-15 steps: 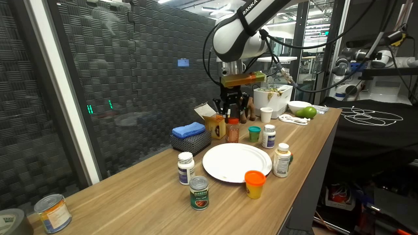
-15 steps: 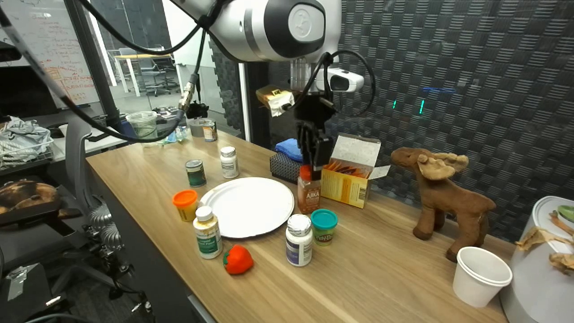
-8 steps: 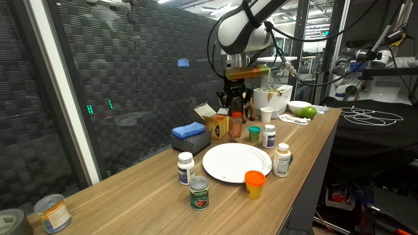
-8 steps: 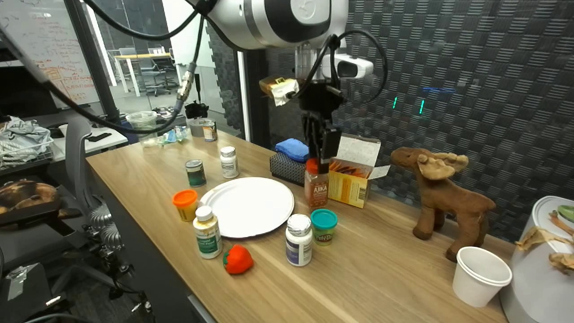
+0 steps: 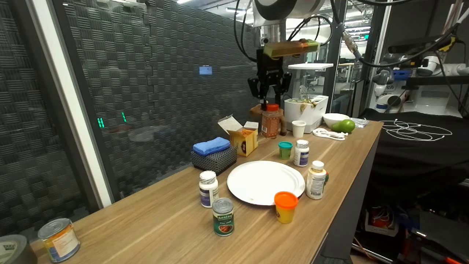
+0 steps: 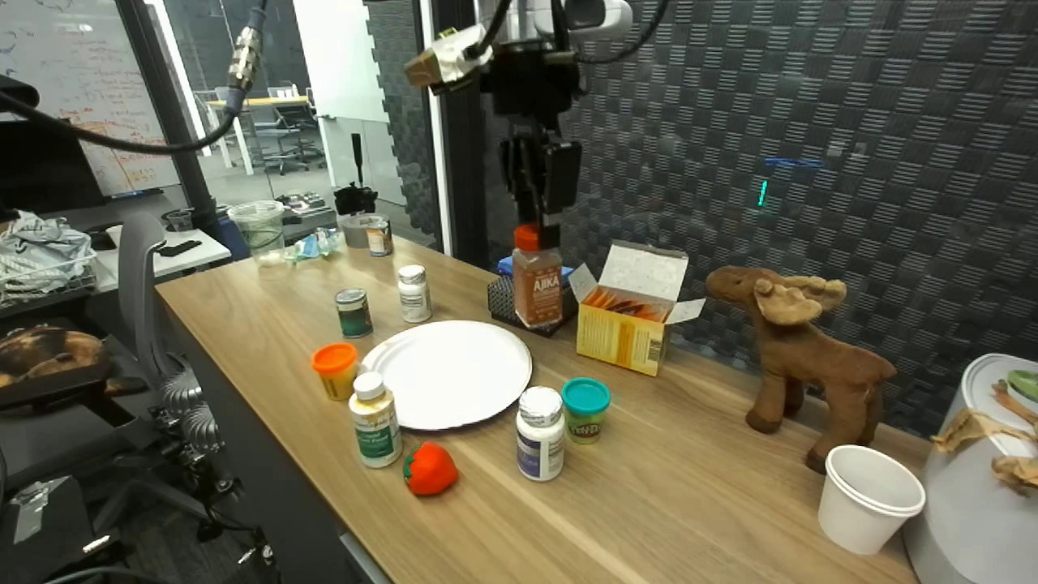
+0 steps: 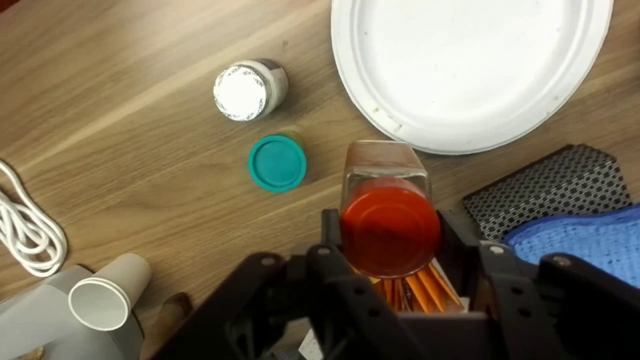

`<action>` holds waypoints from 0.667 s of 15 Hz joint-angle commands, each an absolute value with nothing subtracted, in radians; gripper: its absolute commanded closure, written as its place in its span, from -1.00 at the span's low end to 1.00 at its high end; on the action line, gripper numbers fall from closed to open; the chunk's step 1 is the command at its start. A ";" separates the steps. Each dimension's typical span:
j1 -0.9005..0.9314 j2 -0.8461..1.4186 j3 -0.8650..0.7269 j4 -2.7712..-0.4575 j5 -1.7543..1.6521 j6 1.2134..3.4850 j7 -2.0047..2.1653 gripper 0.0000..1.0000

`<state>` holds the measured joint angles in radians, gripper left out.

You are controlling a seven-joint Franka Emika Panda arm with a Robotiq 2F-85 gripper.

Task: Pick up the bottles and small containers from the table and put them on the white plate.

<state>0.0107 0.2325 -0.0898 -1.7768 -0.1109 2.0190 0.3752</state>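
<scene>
The step in hand looks to be carrying the tall clear bottle with orange-red contents point(image 6: 538, 288) straight up beside the round white plate point(image 6: 450, 375). It appears lifted off the light-brown wooden counter point(image 6: 689, 487), near the plate but not over it, and close to upright. Hold the base high enough to pass the plate's rim, and steer wide of the small green tub with a teal lid point(image 6: 585, 410) and the white bottle with a purple label point(image 6: 541, 435) beside it. Lower until the whole base sits flat, and only then let go: gripped so near the top, it could swing or tip if set down askew. The hand point(image 7: 390, 229) is clamped on the bottle's red lid point(image 7: 390, 240), a black finger point(image 7: 330, 227) on each side, parted just by the lid's width.
</scene>
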 commanded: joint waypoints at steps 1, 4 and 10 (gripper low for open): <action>0.053 0.161 -0.054 -1.836 -0.182 1.995 0.370 0.50; 0.081 0.180 -0.028 -1.849 -0.238 2.004 0.407 0.50; 0.106 0.226 -0.006 -1.889 -0.255 2.053 0.430 0.50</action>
